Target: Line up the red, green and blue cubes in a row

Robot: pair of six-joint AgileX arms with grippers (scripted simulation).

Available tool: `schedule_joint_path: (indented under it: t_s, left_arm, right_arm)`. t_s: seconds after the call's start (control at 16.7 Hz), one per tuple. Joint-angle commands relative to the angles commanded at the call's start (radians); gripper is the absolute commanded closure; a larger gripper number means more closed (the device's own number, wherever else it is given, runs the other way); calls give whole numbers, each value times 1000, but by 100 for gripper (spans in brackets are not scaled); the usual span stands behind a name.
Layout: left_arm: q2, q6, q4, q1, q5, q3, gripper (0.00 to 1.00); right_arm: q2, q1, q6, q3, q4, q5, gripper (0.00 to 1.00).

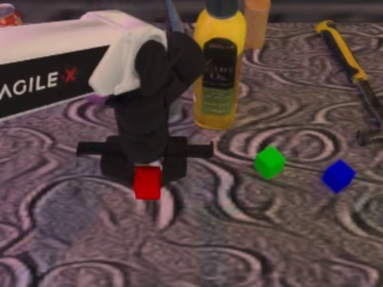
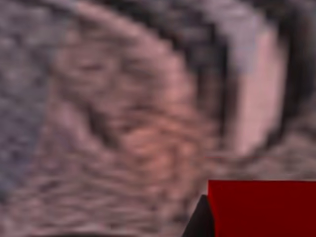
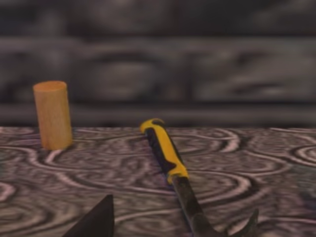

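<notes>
The left gripper (image 1: 147, 174) grips the red cube (image 1: 147, 182), its fingers closed on it, well to the left of the green cube (image 1: 270, 162) and slightly nearer the camera; the blue cube (image 1: 338, 176) sits near the green cube on its right; those two look roughly aligned, so I judge the red one remains to be set close beside the green; the right arm is parked out of the top view, its fingers' state unclear.

Red cube (image 1: 147, 182), green cube (image 1: 270, 162), blue cube (image 1: 338, 176) (apart)
</notes>
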Motion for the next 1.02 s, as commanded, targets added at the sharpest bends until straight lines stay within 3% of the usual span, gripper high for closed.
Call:
schedule_joint_path:
  t_s: [0.24,0.6,1.02]
  left_arm:
    - [-93,-107,25,-60,-6,-102,100]
    - [-86,-106,40,-56,-6,-112,100]
    - [-11,-106,267,-58,-5,-259,100]
  right_arm:
    - [0,0,0,0,0,0,0]
    - [0,0,0,0,0,0,0]
    - [0,0,0,0,0,0,0]
